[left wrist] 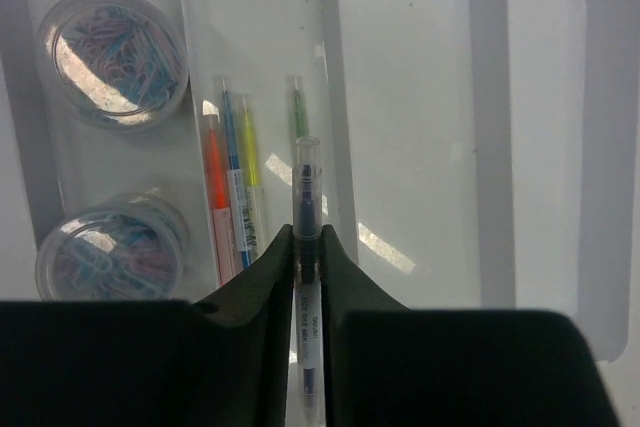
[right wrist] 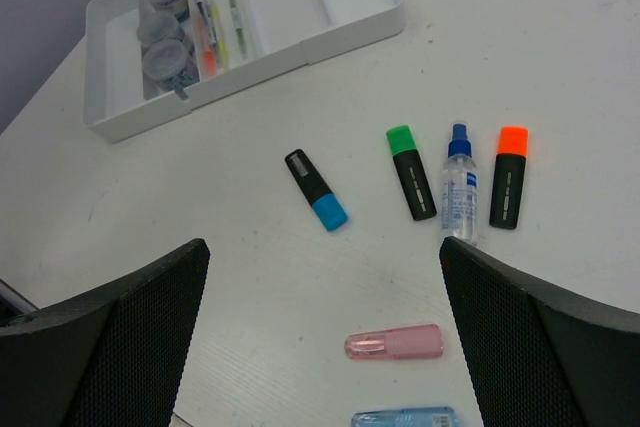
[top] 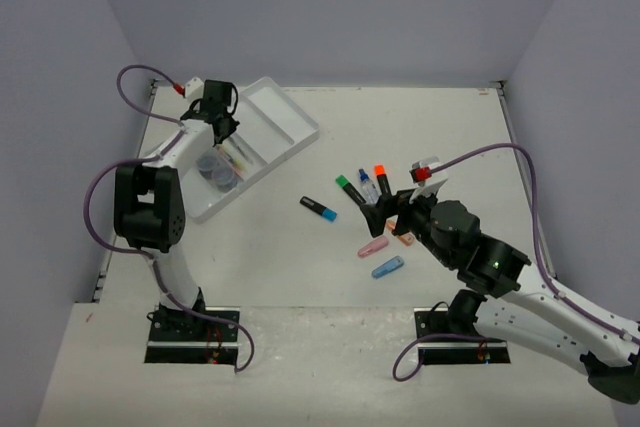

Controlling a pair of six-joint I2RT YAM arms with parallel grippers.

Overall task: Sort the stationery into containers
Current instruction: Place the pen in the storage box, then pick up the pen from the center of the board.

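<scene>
**Pen [left wrist: 307, 182] gripped over the tray [left wrist: 335, 97], other end effector open**

My left end effector [left wrist: 307, 247] is closed on a thin pen with a clear barrel and a dark blue core. Both fingers pinch it partway along its length, and the short end points away from me. It hangs over the white tray, which sits toward the far left corner of the surface [top: 300, 277], turned at an angle to the edges. I cannot tell whether the pen's far end touches the tray floor.

The pen is over the second long compartment. Four thin pens lie side by side there: an orange pen [left wrist: 215, 197], a blue pen [left wrist: 235, 187], a yellow pen [left wrist: 250, 162] and a green pen [left wrist: 298, 112]. The compartment to their left holds clear round jars [left wrist: 110, 57] filled with coloured paper clips.

My right end effector [right wrist: 322, 247] stands wide open with nothing between its fingers. It hovers above loose stationery near the middle of the surface. A blue-capped highlighter [right wrist: 315, 190] lies alone below it. To the right of that, three items lie roughly parallel, close but apart: a green-capped highlighter [right wrist: 411, 172], a blue-capped bottle [right wrist: 459, 187] and an orange-capped highlighter [right wrist: 509, 177]. Closer to the near edge lies a pink oblong piece [right wrist: 395, 343]. Nearer still is a blue oblong piece [right wrist: 405, 417], cut off by the bottom of the right wrist view.
</scene>
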